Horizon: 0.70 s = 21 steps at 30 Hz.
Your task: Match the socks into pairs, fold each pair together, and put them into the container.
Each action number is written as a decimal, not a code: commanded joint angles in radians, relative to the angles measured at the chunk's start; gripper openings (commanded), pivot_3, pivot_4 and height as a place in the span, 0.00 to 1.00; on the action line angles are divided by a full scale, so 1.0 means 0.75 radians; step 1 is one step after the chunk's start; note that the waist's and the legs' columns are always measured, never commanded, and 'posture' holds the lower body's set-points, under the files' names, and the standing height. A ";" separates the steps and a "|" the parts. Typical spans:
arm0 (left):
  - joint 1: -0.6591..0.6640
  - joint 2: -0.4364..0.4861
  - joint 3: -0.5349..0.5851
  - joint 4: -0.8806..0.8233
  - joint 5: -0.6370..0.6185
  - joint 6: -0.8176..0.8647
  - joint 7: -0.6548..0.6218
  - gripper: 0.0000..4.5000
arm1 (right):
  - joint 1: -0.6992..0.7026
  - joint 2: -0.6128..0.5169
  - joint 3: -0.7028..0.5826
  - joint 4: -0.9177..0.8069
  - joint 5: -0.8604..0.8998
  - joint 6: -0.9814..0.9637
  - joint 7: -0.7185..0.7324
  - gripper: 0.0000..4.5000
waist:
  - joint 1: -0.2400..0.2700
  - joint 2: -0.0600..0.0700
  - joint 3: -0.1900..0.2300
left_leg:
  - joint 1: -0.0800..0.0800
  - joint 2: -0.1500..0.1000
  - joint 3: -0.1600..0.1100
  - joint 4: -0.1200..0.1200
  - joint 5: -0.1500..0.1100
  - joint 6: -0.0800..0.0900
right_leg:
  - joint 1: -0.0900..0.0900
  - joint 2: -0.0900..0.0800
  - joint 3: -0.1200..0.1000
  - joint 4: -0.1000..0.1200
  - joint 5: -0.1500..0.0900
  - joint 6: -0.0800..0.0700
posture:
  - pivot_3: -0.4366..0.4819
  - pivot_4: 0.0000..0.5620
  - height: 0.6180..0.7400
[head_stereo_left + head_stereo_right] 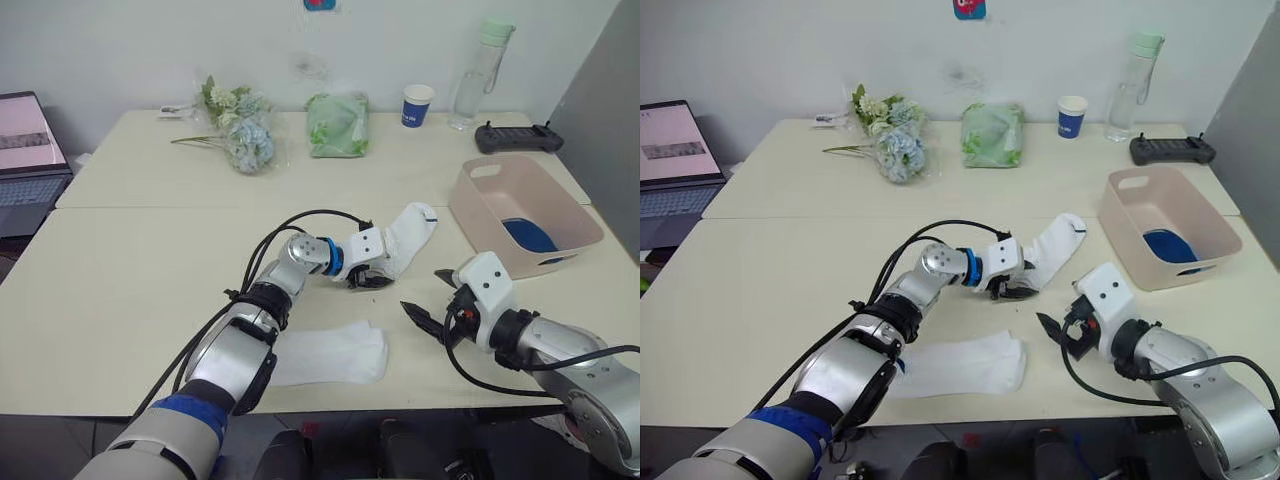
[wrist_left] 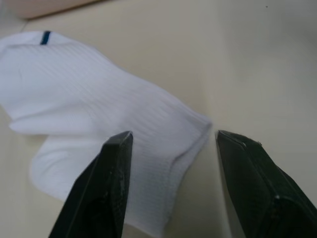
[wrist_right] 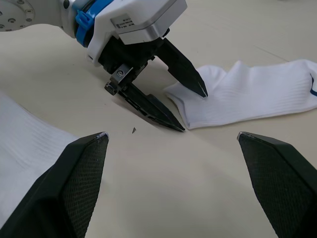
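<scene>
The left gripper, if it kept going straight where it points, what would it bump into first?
Most likely the white sock by the pink tub: the open left gripper already straddles that sock's near end, one finger over the fabric, the other beside it.

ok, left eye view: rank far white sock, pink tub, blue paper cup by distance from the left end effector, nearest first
1. Far white sock: its end lies between the open fingers of the left end effector.
2. Pink tub: on the robot's right, farther along the table.
3. Blue paper cup: at the table's far edge.
</scene>
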<state>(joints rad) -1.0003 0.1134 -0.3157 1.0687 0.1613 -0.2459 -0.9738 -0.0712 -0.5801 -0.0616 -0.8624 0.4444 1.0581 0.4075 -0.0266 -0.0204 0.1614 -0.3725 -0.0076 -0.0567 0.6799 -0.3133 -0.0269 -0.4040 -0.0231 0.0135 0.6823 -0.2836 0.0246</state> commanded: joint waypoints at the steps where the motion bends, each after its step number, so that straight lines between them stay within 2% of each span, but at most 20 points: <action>1: -0.032 -0.017 -0.013 0.048 0.042 0.061 0.040 0.53 | -0.018 -0.006 -0.038 -0.063 0.018 0.006 -0.019 1.00 | 0.000 0.000 0.000 | 0.000 0.000 0.000 0.000 0.000 0.000 | 0.000 0.000 0.000 0.000 0.000 0.000 | 0.48 0.27 1.00; 3: -0.037 -0.021 -0.013 0.055 0.047 0.077 0.036 0.43 | -0.019 -0.008 -0.038 -0.063 0.024 0.007 -0.025 1.00 | 0.000 0.000 0.000 | 0.001 0.000 0.001 0.000 0.000 0.000 | 0.001 0.000 0.000 0.000 0.000 0.000 | 0.48 0.27 1.00; 9: -0.049 -0.007 0.016 0.049 0.021 0.081 0.018 0.01 | -0.021 -0.006 -0.035 -0.061 0.033 0.007 -0.036 1.00 | -0.001 0.000 0.000 | 0.001 0.000 0.001 0.000 0.000 0.000 | 0.001 0.000 0.000 0.000 0.000 0.000 | 0.48 0.27 1.00; 14: -0.005 0.057 0.045 -0.057 -0.047 0.071 -0.147 0.01 | -0.024 -0.007 -0.026 -0.056 0.035 0.000 -0.039 1.00 | -0.006 0.000 0.000 | 0.002 0.000 0.001 0.000 0.000 0.000 | 0.001 0.001 0.000 0.000 0.000 0.000 | 0.48 0.27 1.00; 17: 0.108 0.186 0.092 -0.320 -0.181 0.163 -0.381 0.01 | -0.029 -0.005 -0.017 -0.049 0.037 -0.004 -0.039 1.00 | -0.012 0.000 0.000 | 0.003 0.001 0.002 -0.001 0.000 0.000 | 0.000 0.001 0.001 0.001 0.000 0.000 | 0.48 0.27 1.00; 21: 0.270 0.369 0.120 -0.633 -0.265 0.337 -0.504 0.01 | -0.036 -0.002 0.003 -0.044 0.044 -0.005 -0.034 1.00 | -0.009 0.000 0.000 | 0.002 0.003 -0.001 -0.001 0.000 0.000 | -0.001 0.002 0.003 0.002 0.000 0.000 | 0.48 0.27 1.00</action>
<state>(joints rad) -0.8070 0.3715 -0.2492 0.6901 0.0074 -0.0391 -1.3091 -0.0894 -0.5800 -0.0544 -0.8679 0.4646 1.0663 0.3832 -0.0334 -0.0200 0.1610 -0.3709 -0.0054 -0.0574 0.6790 -0.3132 -0.0270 -0.4045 -0.0220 0.0159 0.6836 -0.2835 0.0247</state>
